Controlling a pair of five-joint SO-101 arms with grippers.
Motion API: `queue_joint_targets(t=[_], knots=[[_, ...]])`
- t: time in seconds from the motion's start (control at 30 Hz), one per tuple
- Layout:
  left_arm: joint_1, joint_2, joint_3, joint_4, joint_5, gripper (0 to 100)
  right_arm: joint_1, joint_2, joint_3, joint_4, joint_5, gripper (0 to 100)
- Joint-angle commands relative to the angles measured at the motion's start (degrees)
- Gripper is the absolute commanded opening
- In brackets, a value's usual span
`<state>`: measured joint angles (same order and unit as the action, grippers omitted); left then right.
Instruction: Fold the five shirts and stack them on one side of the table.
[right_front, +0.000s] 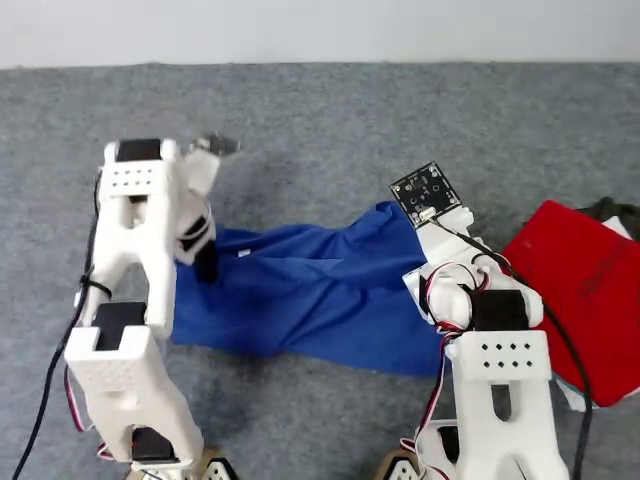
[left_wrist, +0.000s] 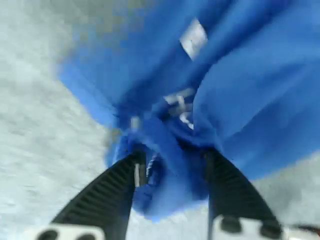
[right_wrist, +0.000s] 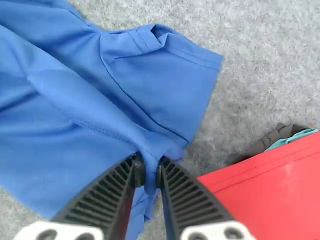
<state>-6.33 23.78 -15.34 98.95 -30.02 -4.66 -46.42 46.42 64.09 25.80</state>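
Blue shirt (right_front: 300, 295) is being held only at the right gripper's end here, and it's spread out between the two grippers across the grey table (right_front: 330, 120). It's a plain bright blue tee, pretty rumpled, with long creases running through it and a small white tag (left_wrist: 192, 37) showing just ahead of the left gripper (left_wrist: 172, 160). That gripper is being moved over a thick bunched-up wad of the blue fabric, and its fingers are being held fairly wide apart, not yet closed on the cloth. The right gripper (right_wrist: 149, 167) is being squeezed nearly together on a thin fold right where a short sleeve (right_wrist: 165, 80) is joined to the body, and the sleeve is being fanned out flat just beyond its fingertips.

Long axis of the shirt is being run from one gripper straight to the other, tag end at the left gripper and sleeve end at the right one.

A folded red shirt (right_wrist: 270, 190) is being kept just beside the right gripper, on the side away from the blue one, with a bit of dark and teal cloth (right_wrist: 280, 137) peeking out past its far edge.
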Motion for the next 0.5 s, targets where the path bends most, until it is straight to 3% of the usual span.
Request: queue_joint_targets(t=[0.0, 0.2, 0.47], knots=[[0.26, -0.09, -6.81, 1.67, 2.90, 23, -0.04, -0.22, -0.26, -1.10, 0.53, 1.1], [-4.48, -0.09, -6.37, 1.67, 4.48, 24, -0.04, -0.22, -0.09, -1.10, 0.44, 1.1], [-15.03, -0.26, 4.00, 1.49, 2.29, 24, -0.04, -0.13, -0.09, -1.10, 0.26, 1.1]])
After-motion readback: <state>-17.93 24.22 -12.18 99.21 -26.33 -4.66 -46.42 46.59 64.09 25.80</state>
